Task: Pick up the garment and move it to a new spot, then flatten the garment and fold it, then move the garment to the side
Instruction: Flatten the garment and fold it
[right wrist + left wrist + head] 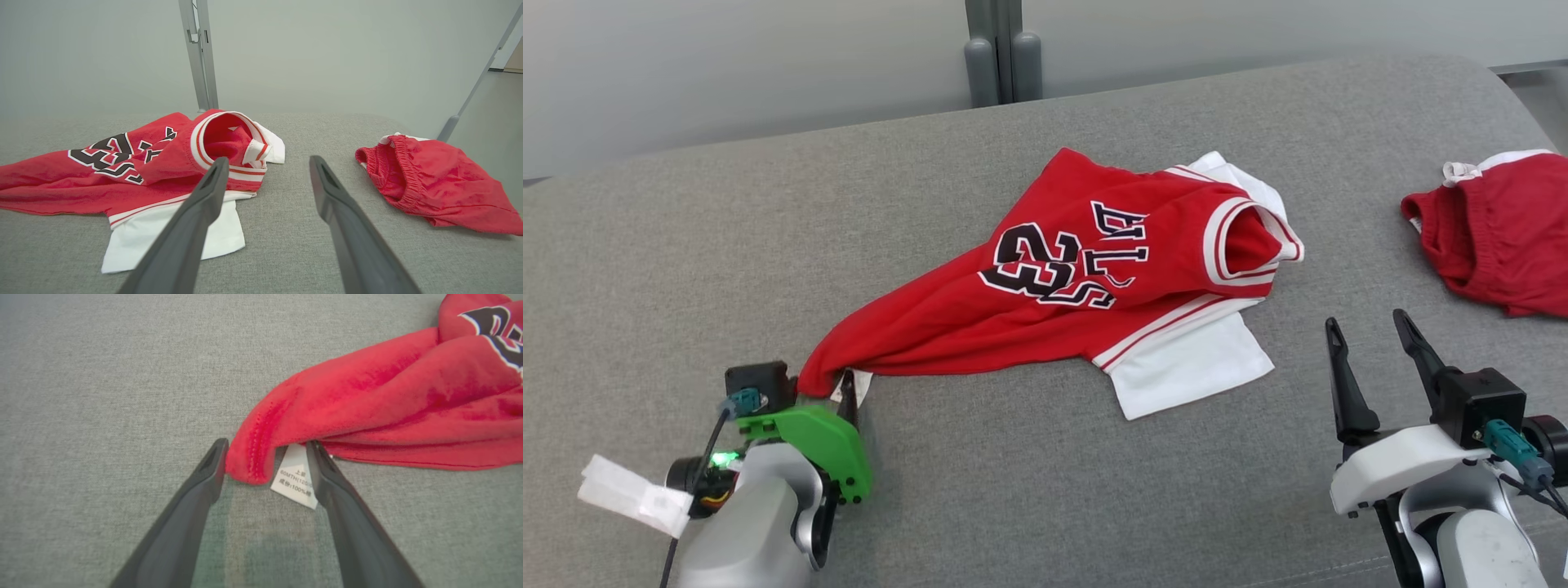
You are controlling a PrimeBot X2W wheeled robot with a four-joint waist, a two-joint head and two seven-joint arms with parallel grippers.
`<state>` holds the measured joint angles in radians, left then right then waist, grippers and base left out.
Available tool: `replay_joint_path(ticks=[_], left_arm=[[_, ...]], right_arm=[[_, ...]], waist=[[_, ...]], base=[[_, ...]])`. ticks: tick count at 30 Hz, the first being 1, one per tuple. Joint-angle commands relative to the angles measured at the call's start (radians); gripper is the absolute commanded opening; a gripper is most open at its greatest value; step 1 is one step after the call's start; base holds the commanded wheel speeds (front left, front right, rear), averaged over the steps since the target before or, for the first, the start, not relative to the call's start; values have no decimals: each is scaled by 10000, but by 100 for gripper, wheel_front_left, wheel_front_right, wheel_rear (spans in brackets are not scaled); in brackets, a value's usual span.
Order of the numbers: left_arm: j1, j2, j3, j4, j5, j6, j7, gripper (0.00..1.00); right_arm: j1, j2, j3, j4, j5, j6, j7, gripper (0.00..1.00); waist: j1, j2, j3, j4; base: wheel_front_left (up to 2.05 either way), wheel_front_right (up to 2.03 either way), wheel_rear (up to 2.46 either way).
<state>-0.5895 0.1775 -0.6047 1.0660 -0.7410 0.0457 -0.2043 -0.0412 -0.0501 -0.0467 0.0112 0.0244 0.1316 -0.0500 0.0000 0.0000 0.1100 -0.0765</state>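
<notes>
red jersey top (pixel 1094 269) – knit fabric, white-and-red striped trim at neck and armholes, white short sleeves (pixel 1188 367) sewn beneath. lies crumpled on grey woven upholstered surface (pixel 1013 490), middle of the head view, neck opening toward the robot's right, hem drawn out into a narrow tail toward the lower left.

markings: number "23" (pixel 1033 263) in black with white outline, turned on its side in the head view. black lettering beside it is partly folded under and cannot be read whole.

white care tag (pixel 295 482) – pokes out under the hem corner. reads "60mth(120" and "100%"; the other characters are too small to make out.

left gripper (pixel 267 444) – two dark fingers spread apart, flat to the surface, hem corner and care tag lying between the tips. one tip touches the red hem, the other sits against the tag edge; nothing clamped. green plastic bracket (pixel 817 441) on the wrist.

right gripper (pixel 1366 320) – fingers spread apart, nothing between them, near the white sleeve and apart from it.

red shorts (pixel 1503 245) – elastic gathered waist, white trim, bunched at the far right of the surface, well apart from the jersey.

grey upright post (pixel 1003 57) – behind the surface, against a pale wall.
</notes>
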Motion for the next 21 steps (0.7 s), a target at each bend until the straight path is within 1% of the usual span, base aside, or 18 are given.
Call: replay_joint_path(ticks=[1, 5, 7, 9, 13, 15, 17, 21], left_arm=[[302, 12, 81, -65, -82, -36, -129, 100], [842, 181, 342, -559, -231, -69, -482, 100], [1199, 313, 588, -1103, -273, -124, -577, 100], [1555, 506, 1154, -2128, -215, -172, -621, 100], [2997, 742, 2484, -4713, 542, -191, -600, 100], [3715, 719, 3228, -6098, 1099, -286, -605, 100], [4397, 548, 3743, -7151, 1591, -401, -605, 100], [5386, 167, 4613, -8665, 2445, -732, -605, 100]], right_arm=[[150, -11, -59, -51, -35, -18, 33, 100], [265, -12, -268, -147, -99, -16, 82, 100], [382, -11, -384, -185, -76, -16, 101, 100], [455, -11, -492, -213, -55, -18, 123, 100], [613, -12, -611, -222, 1, -18, 167, 100], [660, -12, -673, -200, 53, -16, 181, 100], [724, -11, -697, -168, 110, -16, 197, 100], [831, -12, -745, -50, 104, -16, 186, 100]], waist=[[0, 0, -122, 41], [0, 0, -366, 169], [0, 0, -516, 274], [0, 0, -669, 396], [0, 0, -965, 638], [0, 0, -1117, 763], [0, 0, -1216, 879], [0, 0, -1352, 1124]], base=[[0, 0, 0], [0, 0, 0], [0, 0, 0], [0, 0, 0], [0, 0, 0], [0, 0, 0], [0, 0, 0], [0, 0, 0]])
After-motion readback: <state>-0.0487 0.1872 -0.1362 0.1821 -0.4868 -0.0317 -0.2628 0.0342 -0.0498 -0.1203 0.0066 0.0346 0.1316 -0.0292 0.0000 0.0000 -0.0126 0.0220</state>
